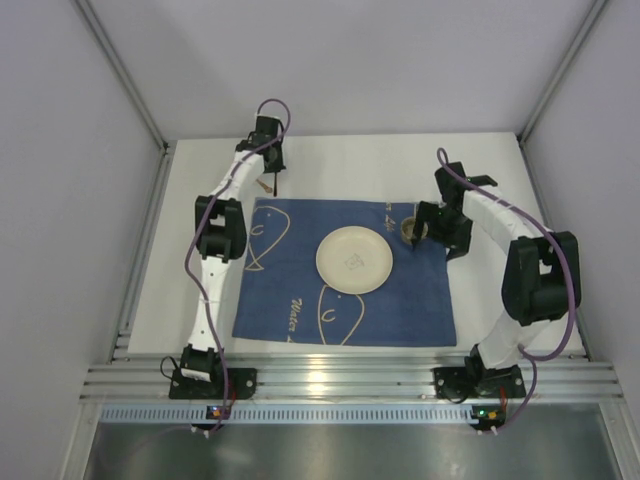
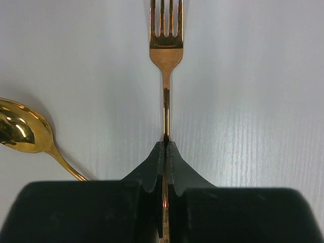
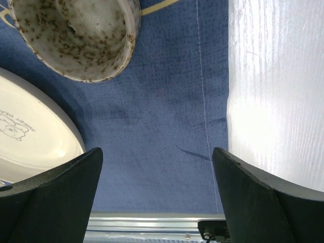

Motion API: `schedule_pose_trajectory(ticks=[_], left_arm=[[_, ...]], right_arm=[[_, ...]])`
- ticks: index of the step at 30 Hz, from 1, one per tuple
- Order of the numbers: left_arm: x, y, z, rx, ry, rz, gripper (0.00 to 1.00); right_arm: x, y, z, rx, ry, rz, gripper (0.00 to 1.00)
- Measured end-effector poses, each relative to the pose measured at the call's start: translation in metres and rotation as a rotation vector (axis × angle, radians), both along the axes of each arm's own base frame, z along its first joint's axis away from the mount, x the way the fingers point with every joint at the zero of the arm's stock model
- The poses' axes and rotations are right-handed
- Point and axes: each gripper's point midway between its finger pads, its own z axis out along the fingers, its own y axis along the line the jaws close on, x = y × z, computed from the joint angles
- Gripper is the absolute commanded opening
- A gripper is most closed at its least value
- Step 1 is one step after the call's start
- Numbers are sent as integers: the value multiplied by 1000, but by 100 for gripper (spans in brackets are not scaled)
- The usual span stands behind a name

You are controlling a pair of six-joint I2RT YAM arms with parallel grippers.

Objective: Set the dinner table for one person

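Fork (image 2: 166, 55) gripped for the place setting
Left claw (image 2: 165, 146) pinches the fork handle to lift it; right claw (image 3: 157, 154) hovers spread near the cup (image 3: 81, 38).

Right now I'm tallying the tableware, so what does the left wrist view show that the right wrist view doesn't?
Only the left wrist view: a gold fork, its handle clamped in the shut left pincer, and a gold spoon beside it. Only the right wrist view: a speckled cup and a cream plate on a blue placemat, with the right pincer open. Both: the white table.
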Motion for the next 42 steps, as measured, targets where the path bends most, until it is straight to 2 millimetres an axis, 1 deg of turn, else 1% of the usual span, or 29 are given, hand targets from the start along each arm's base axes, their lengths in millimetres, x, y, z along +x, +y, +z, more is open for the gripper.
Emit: schedule_pose_trajectory(ticks=[4,9,13,15,17,19,21,24,27,29,30,31,33,35,36,37,39,40,42], left_arm=[[2,6,-1,-28,1,-4,0],[2,7,1,-48,-13,-13,0],[-14,11,4,-36,12,-7,0],[-20,13,11,-33,12,-3,0],[-22,13,26,-38,-5,-5,0],[-23,14,49,-45,-38,-6,0],[-29,15,76,-51,-75,-6,0],[-53,18,120,-67,-124,-10,0],[-83,20,155,-85,-167,-17,0],[-107,21,167,-105,-176,-18,0],[-118,20,168,-115,-177,-21,0],[-136,19,164,-126,-159,-25,0],[-167,17,148,-136,-121,-23,0],[-207,10,116,-140,-29,-30,0],[-228,3,98,-150,12,-36,0],[-253,-2,77,-155,71,-43,0],[-296,-12,45,-162,164,-64,0],[-316,-17,32,-159,206,-74,0],[-340,-27,19,-153,260,-95,0]], right_arm=[[1,2,1,12,2,8,88],[2,4,2,17,-2,11,88],[2,6,3,17,-7,17,89],[2,7,5,17,-15,23,89],[2,10,7,19,-26,31,89],[2,13,10,22,-37,42,89],[2,18,12,25,-50,60,89],[3,25,16,32,-74,84,89],[1,30,17,42,-94,99,89],[-5,31,15,47,-97,107,89],[-8,32,13,49,-93,110,88],[-13,32,12,52,-87,115,89],[-21,33,10,58,-81,121,89],[-27,34,9,67,-85,127,89],[-30,34,9,71,-85,129,89],[-33,35,9,77,-89,132,89],[-38,37,10,89,-96,138,89],[-41,38,11,94,-100,139,89],[-47,40,11,103,-108,147,89]])
